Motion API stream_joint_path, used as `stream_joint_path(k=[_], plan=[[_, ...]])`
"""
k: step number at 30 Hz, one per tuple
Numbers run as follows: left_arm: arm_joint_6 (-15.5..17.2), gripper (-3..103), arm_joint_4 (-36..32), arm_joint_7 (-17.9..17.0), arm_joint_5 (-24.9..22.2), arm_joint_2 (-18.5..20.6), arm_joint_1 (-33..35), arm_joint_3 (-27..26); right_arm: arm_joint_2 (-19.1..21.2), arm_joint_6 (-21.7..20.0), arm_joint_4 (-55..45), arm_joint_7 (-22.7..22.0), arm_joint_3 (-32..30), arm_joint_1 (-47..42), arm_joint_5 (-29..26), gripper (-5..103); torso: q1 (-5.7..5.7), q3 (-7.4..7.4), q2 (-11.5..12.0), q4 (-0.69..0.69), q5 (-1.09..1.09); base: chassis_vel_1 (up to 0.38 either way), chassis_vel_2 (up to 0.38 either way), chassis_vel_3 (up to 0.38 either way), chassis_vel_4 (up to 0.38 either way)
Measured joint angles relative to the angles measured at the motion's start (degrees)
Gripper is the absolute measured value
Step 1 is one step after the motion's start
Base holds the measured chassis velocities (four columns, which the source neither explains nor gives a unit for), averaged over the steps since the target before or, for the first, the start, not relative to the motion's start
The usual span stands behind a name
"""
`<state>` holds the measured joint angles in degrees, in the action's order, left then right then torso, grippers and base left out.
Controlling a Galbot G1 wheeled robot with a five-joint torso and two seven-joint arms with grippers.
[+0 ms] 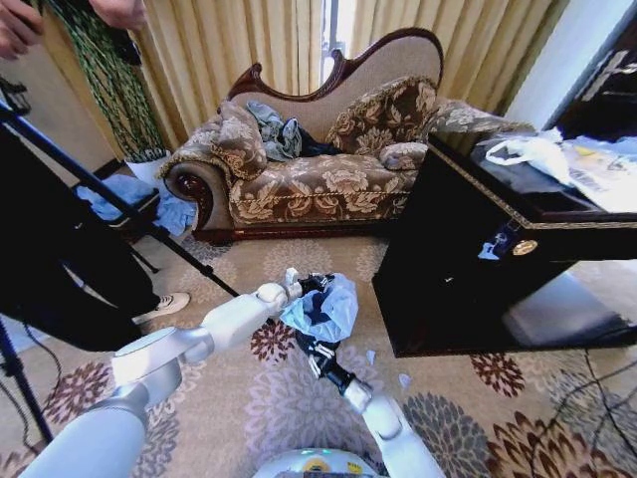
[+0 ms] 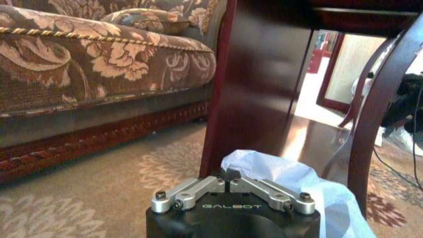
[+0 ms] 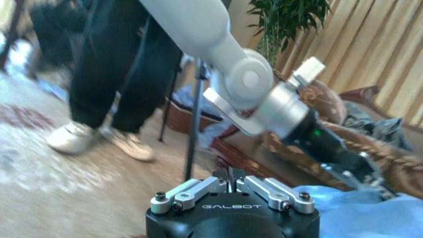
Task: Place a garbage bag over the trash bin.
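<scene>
The pale blue garbage bag (image 1: 333,307) is up off the carpet between my two arms. A dark patch in its middle (image 1: 317,309) looks like the black trash bin, mostly covered by the plastic. My left gripper (image 1: 297,287) reaches in at the bag's upper edge and is shut on the plastic. The left wrist view shows the shut left gripper (image 2: 229,179) with the garbage bag (image 2: 297,181) crumpled right behind it. My right gripper (image 1: 311,345) is just below the bag, shut, and the right wrist view shows nothing between its fingers (image 3: 231,177). That view also shows the left gripper (image 3: 360,173) at the garbage bag (image 3: 357,215).
A dark wooden table (image 1: 468,259) stands close on the right, its leg (image 2: 254,89) just beyond the bag. A patterned sofa (image 1: 318,184) lies ahead. A person's legs and shoe (image 1: 169,304) and a tripod (image 1: 119,204) are on the left. Open carpet (image 1: 259,408) lies in front.
</scene>
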<state>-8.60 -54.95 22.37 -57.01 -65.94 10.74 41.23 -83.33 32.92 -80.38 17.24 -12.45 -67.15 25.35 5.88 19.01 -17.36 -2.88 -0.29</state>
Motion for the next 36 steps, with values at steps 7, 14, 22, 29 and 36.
stream_joint_path(k=[7, 14, 22, 29, 36], plan=[[0.36, 0, -1.22, -0.41, -0.52, 0.85, 0.26, -0.69, -2.22, -1.80, 3.25, -5.92, -1.52, 4.05, 11.02, 0, 0.00, 0.00, 0.00, -0.01, -0.01, 0.000, 0.000, 0.000, 0.000], [0.76, 0, -1.91, -0.56, -1.04, 1.70, 0.36, -1.21, -4.68, -1.18, 9.48, -7.94, -3.40, 8.29, 16.63, 0, 0.00, 0.00, 0.00, -0.01, 0.00, 0.000, 0.000, 0.000, 0.000], [1.09, 0, -3.18, -0.55, -1.35, 3.06, 0.82, -1.87, -6.91, -0.49, 15.66, -13.59, -8.63, 12.31, 26.37, 0, -0.02, 0.00, 0.00, 0.00, 0.01, 0.000, 0.000, 0.000, 0.000], [1.14, 0, -4.03, -0.25, -1.82, 4.50, 0.87, -2.28, -4.29, -3.19, 11.17, -15.26, -9.60, 11.36, 26.35, 0, -0.01, 0.00, 0.00, -0.01, 0.00, 0.000, 0.000, 0.000, 0.000], [1.15, 0, -4.36, -0.15, -2.14, 4.75, 1.21, -2.98, -0.49, -6.32, 4.16, -15.02, -5.57, 7.68, 23.13, 0, -0.01, 0.00, 0.00, -0.01, 0.01, 0.000, 0.000, 0.000, 0.000]])
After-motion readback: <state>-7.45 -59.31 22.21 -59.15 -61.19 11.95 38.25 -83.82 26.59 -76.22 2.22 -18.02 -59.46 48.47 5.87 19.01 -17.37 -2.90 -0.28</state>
